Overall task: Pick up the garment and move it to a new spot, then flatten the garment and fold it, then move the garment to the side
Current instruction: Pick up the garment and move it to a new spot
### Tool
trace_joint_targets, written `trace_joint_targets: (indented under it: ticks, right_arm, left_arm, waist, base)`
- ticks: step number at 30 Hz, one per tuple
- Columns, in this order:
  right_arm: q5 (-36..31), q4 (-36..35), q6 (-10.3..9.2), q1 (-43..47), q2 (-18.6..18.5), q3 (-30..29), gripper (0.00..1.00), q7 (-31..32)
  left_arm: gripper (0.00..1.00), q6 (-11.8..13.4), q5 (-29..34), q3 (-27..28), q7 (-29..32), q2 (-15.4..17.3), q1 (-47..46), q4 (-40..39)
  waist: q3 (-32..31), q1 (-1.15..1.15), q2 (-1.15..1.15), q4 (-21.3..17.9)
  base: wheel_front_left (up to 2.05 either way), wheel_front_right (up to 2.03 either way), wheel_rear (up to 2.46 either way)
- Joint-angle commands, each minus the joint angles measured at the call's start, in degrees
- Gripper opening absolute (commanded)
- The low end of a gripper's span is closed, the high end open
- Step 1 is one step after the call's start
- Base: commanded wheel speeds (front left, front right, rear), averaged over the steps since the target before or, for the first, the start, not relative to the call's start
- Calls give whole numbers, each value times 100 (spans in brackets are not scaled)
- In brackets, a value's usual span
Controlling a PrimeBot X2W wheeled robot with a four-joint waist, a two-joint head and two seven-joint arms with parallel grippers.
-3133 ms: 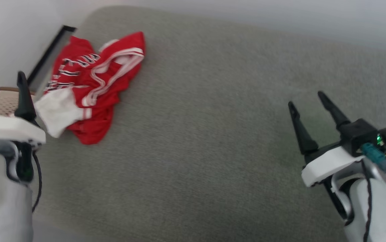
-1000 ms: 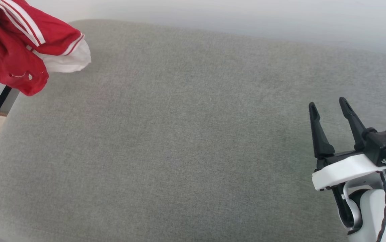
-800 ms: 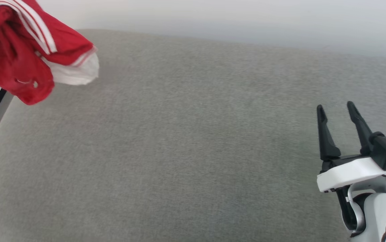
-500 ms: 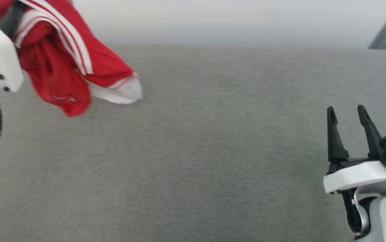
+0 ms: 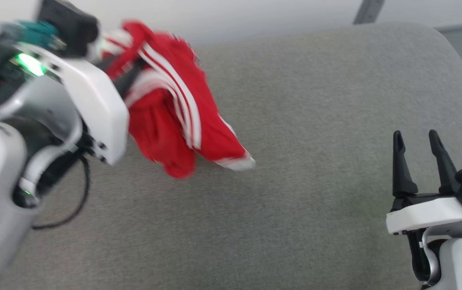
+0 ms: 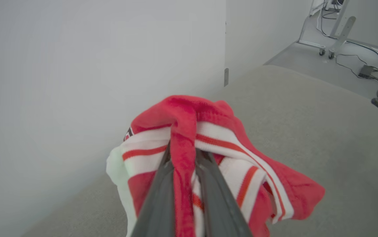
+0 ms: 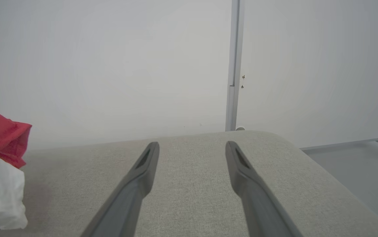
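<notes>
1. The left gripper [image 6: 183, 152] is clamped on a bunched fold of the shirt [image 6: 208, 115], with red cloth squeezed between its two dark fingers.
2. The shirt hangs from that grip above the far left part of the grey cushion [image 5: 295, 201]. Its lowest folds come close to the fabric, but I cannot tell whether they touch.
3. White stripes run down the red cloth, and a white sleeve end trails at the bottom.
4. The right gripper [image 5: 415, 135] hovers over the near right of the cushion, fingers spread wide with nothing between them, well apart from the shirt.
5. A pale wall [image 7: 109, 65] rises behind the cushion.
</notes>
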Motion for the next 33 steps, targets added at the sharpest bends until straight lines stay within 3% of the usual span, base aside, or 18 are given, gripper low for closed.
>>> trace_joint_targets:
  ticks: [1,7,22,23,25,26,33]
  right_arm:
    - [54,30,-3,-14,25,22,100,-51]
    - [225,253,-4,-63,21,123,100,-196]
    - [384,734,-4,-382,19,527,100,-423]
    - [386,749,-3,-392,20,546,100,-431]
    - [372,775,-4,-411,18,570,100,-439]
    - [361,787,-4,-416,18,578,100,-439]
    - [278,864,-4,-360,18,585,100,-453]
  left_arm:
    - [0,18,-17,-44,34,-8,106,-10]
    - [0,55,-149,-499,293,-218,568,293]
    - [3,-569,-195,-1531,341,-884,1101,2662]
    - [38,-604,-167,-1571,274,-943,1093,2805]
    - [84,-676,-204,-1685,236,-1061,1125,3100]
    - [100,-703,-210,-1700,188,-1100,1118,3205]
    - [100,-818,-406,-1522,-306,-1206,933,3394]
  waist:
    - [137,0,0,-175]
    - [282,0,0,-348]
    - [504,0,0,-403]
    - [503,0,0,-399]
    - [475,0,0,-383]
    - [453,0,0,-369]
    - [250,0,0,-224]
  base:
    - [0,0,0]
    - [0,0,0]
    - [0,0,0]
    - [0,0,0]
    - [0,0,0]
    - [0,0,0]
    - [0,0,0]
